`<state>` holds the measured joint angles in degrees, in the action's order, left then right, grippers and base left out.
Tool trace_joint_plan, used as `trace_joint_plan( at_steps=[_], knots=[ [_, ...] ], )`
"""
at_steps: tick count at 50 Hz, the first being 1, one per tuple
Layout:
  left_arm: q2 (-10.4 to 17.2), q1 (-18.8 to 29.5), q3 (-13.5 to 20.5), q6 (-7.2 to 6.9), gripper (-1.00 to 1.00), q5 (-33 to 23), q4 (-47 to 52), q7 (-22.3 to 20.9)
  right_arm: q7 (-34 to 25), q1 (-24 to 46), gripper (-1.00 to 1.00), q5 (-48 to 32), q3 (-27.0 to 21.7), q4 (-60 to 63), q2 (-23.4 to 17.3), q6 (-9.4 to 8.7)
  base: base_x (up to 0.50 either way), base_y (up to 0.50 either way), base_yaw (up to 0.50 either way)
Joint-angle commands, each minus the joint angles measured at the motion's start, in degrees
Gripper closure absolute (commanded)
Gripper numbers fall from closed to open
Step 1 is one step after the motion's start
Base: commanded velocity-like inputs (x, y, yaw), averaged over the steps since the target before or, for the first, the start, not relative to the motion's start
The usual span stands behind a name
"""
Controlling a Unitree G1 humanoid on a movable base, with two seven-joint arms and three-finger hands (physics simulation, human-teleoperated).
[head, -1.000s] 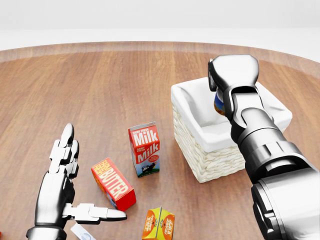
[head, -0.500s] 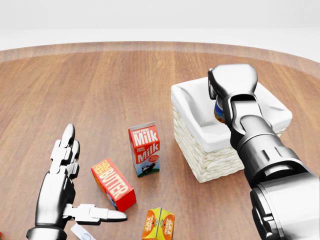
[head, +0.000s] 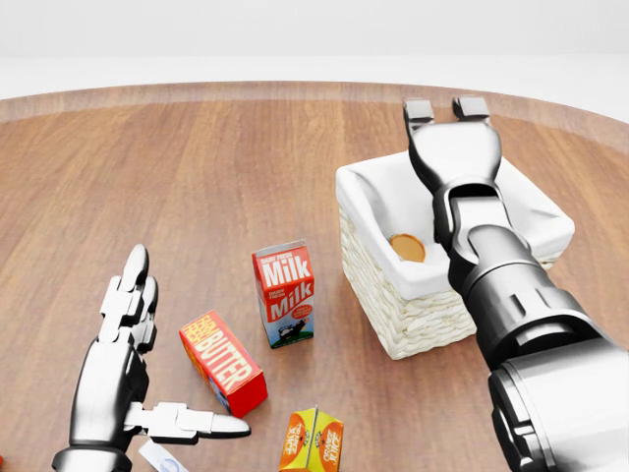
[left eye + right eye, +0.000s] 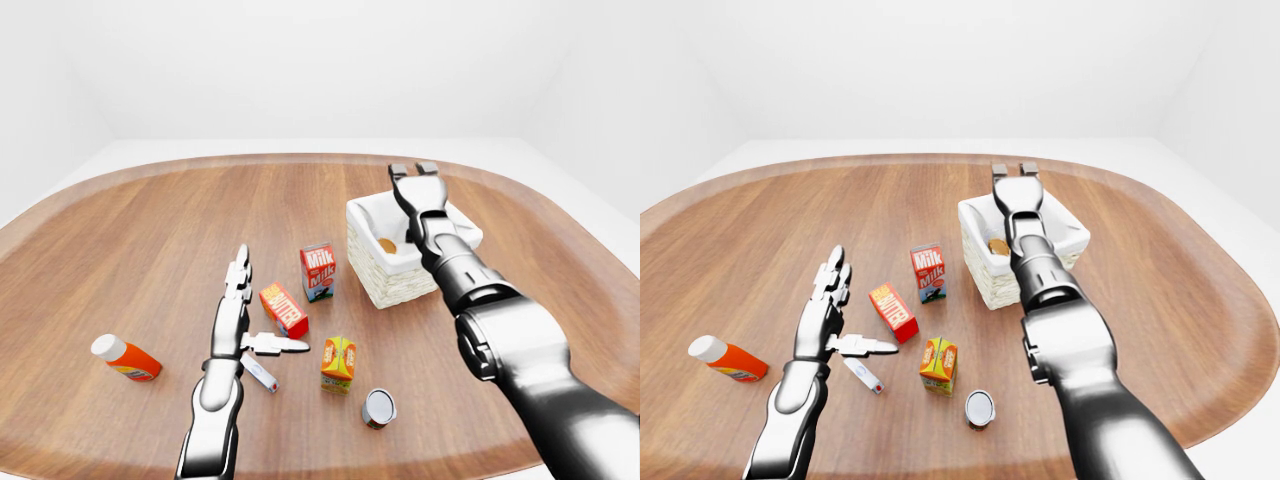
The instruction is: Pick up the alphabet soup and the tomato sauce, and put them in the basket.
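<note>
Wooden bench: rounded, with a raised lip; wide bare surface across the upper left and far right of the left-eye view.

Right hand: extended over the basket at centre right of the head view, fingers spread apart and gripping nothing.

Basket: white wicker with a white liner, well inside the bench edge. One can lies inside it, below and left of the right hand's fingers, clear of them; only its orange top shows, so which can it is cannot be told.

Left hand: lower left of the head view, flat, fingers splayed, holding nothing.

Second can: lower centre of the left-eye view, near the bench's bottom edge, well apart from both hands; label unreadable.

Milk carton, reading "Milk", stands left of the basket. Butter box, reading "BUTTER", lies just beside the left hand.
</note>
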<state>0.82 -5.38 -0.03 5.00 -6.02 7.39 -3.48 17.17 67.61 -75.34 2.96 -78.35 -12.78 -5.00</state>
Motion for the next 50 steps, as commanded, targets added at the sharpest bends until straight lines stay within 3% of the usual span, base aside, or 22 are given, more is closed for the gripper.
trace_joint_plan(
  at_steps=[1,19,29,43,50],
  knots=[
    [0.07,0.31,0.16,0.00,-1.00,0.25,-0.99,-0.13,0.33,0.50,-1.00,-0.02,0.17,0.32,0.28,0.00,0.00,0.00,0.00],
    [0.06,0.43,0.20,0.00,-1.00,0.26,-0.53,-0.15,0.09,1.06,-1.00,0.19,0.02,0.46,0.19,0.00,0.00,0.00,0.00],
    [0.07,0.43,0.20,0.00,-1.00,0.25,-0.54,-0.17,1.00,1.48,-1.00,4.97,-1.94,0.76,0.38,0.00,0.00,0.00,0.00],
    [0.06,0.43,0.21,0.00,-1.00,0.25,-0.55,-0.15,1.55,3.22,-1.00,15.93,-3.33,1.46,1.24,4.78,0.00,0.00,0.00],
    [0.07,0.43,0.20,0.00,-1.00,0.24,-0.53,-0.17,1.89,3.40,-1.00,22.00,-4.73,1.78,1.31,8.16,0.00,0.00,0.00]
  ],
)
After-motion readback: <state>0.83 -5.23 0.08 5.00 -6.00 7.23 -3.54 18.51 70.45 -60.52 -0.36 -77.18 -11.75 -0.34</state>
